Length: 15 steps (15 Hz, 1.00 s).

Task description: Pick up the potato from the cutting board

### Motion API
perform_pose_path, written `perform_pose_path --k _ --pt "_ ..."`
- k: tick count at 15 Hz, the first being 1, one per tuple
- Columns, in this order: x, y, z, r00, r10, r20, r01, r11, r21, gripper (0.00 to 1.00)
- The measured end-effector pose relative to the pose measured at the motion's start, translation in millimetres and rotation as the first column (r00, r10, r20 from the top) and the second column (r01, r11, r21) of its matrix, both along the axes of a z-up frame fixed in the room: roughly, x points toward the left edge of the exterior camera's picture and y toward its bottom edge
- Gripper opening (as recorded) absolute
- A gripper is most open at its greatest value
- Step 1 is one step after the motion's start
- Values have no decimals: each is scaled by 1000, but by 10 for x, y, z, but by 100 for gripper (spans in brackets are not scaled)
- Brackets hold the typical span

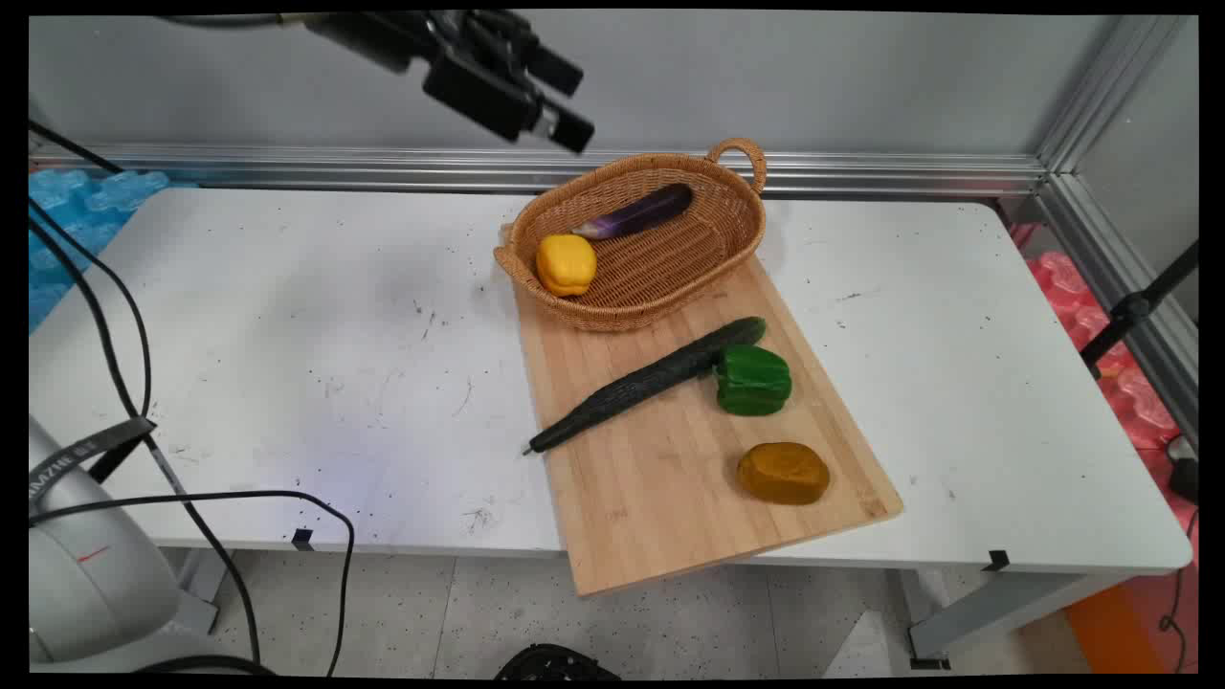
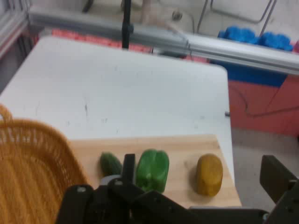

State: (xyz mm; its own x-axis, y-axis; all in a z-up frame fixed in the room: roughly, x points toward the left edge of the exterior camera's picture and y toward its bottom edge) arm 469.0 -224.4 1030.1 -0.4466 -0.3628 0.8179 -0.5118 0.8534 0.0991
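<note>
Potato [image 1: 783, 473], green pepper [image 1: 753, 380], cucumber [image 1: 647, 383] on board [image 1: 670, 498]; eggplant [image 1: 636, 212], yellow pepper [image 1: 566, 264] in basket [image 1: 660, 277]; gripper [image 1: 565, 100] high, wide open, empty.

One wicker basket [image 1: 660, 277] holds one yellow pepper [image 1: 566, 264] and one purple eggplant [image 1: 639, 212]. One wooden cutting board [image 1: 660, 478] carries one cucumber [image 1: 647, 383], one green pepper [image 1: 753, 380] and, toward five o'clock, one brownish-orange vegetable [image 1: 783, 473]. That makes two peppers and five vegetables in all.
</note>
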Motion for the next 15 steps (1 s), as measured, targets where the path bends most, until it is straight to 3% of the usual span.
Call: perform_pose_path --k 7,15 --pt "-372 -50 -307 994 -52 98 48 998 44 100" --pt "-1003 -153 -925 969 -166 181 150 984 100 100"
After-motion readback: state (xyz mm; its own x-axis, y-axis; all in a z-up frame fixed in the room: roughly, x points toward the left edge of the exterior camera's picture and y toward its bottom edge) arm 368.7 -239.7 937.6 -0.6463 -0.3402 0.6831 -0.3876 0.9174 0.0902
